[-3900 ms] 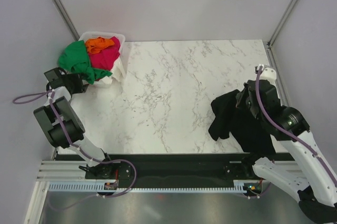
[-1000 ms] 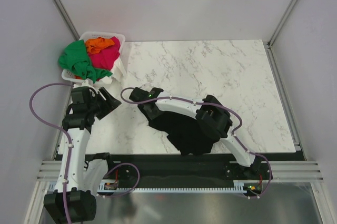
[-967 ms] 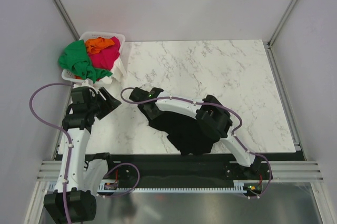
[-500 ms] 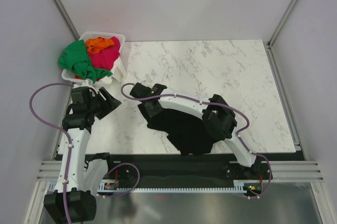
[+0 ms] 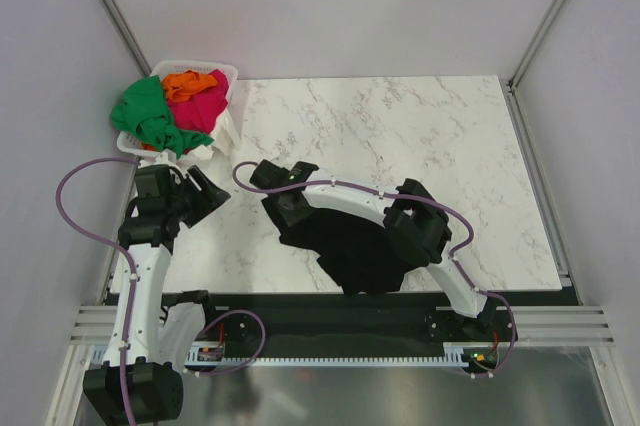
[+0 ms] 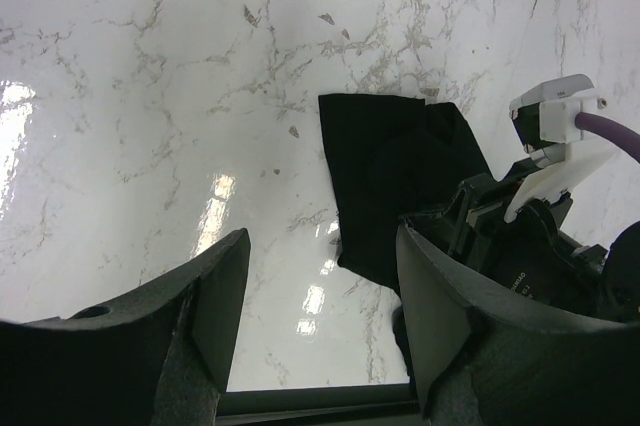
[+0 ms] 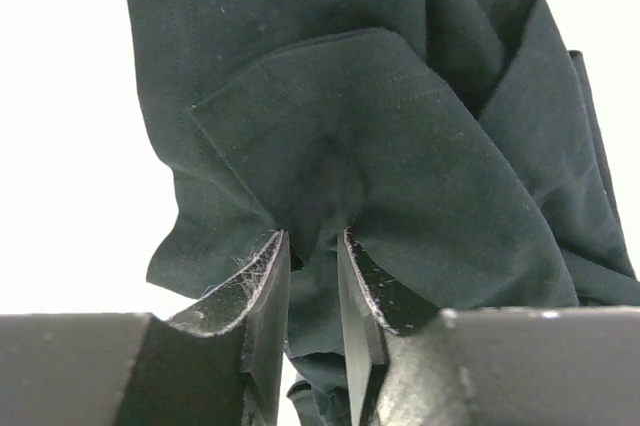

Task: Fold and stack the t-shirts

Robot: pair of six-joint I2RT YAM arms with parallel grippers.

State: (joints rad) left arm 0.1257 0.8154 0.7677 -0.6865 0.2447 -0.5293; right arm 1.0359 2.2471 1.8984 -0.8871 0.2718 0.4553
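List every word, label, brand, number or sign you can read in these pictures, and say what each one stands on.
No text here can be read.
Tiny pale print on the black casing of the right arm, seen in the left wrist view: too small and blurred to read.
The black t-shirt, the coloured t-shirts and the white basket: no print or label shows.

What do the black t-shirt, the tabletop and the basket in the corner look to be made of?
black t-shirt: soft knit cloth, probably cotton; matte, with stitched hem lines, lint specks and loose folds.
table: glossy white with grey veins and bright glare; marble or a marble-look laminate, cannot tell which.
basket: white, apparently moulded plastic; too small to confirm.
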